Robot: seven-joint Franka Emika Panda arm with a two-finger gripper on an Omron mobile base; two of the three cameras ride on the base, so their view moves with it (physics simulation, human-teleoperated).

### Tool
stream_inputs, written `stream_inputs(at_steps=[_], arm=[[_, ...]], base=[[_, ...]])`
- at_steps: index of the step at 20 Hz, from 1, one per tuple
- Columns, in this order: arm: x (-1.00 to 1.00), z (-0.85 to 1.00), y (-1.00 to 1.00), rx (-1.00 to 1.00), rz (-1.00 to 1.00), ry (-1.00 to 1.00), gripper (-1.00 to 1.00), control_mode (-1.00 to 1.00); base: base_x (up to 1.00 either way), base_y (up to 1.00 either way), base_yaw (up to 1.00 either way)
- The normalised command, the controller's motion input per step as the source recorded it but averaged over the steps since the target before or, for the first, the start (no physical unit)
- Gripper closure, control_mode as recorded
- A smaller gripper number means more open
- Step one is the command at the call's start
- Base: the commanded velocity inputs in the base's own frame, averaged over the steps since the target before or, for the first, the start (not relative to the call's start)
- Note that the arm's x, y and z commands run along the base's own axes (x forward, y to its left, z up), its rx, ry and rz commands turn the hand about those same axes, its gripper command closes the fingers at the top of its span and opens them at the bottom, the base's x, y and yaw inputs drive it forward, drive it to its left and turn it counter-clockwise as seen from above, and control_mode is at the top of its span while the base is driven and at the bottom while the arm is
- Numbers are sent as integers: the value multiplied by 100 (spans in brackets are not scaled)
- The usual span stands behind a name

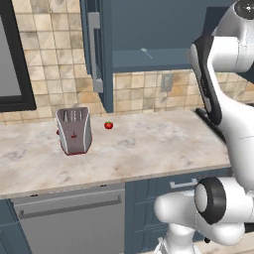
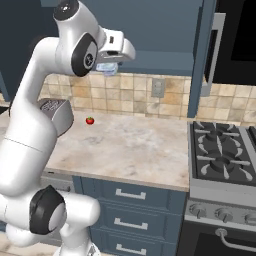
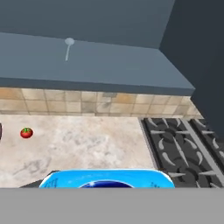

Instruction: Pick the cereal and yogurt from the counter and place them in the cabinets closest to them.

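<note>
Gripper of yours clasped the light-blue and white yogurt cup below the blue-grey cabinet shelf, silver toaster clearest from your left, black gas hob from your right, small red tomato lay on the beige marbled counter.

The table is beige marbled stone with a pale edge. The tomato is red, the toaster silver-grey with dark red trim. The yogurt shows bright blue and white. The cabinets are dark blue-grey; tan tiles at twelve o'clock.

Even, soft light — faint shadows, slightly blurry.
</note>
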Motion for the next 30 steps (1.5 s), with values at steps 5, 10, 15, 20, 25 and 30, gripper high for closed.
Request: stream_inputs(at_steps=[5, 10, 15, 20, 25, 30], arm=[[11, 0, 23, -7, -7, -15, 100, -100], [0, 0, 1, -1, 0, -1, 100, -100], [9, 0, 0, 0, 0, 0, 100, -100], [27, 0, 0, 0, -1, 2, 100, -100], [32, 0, 0, 1, -2, 7, 100, -100], [32, 8, 0, 4, -3, 5, 100, -100]], base=[[0, 0, 0], [0, 0, 0], [0, 0, 0], [0, 0, 0], [0, 0, 0], [0, 0, 0]])
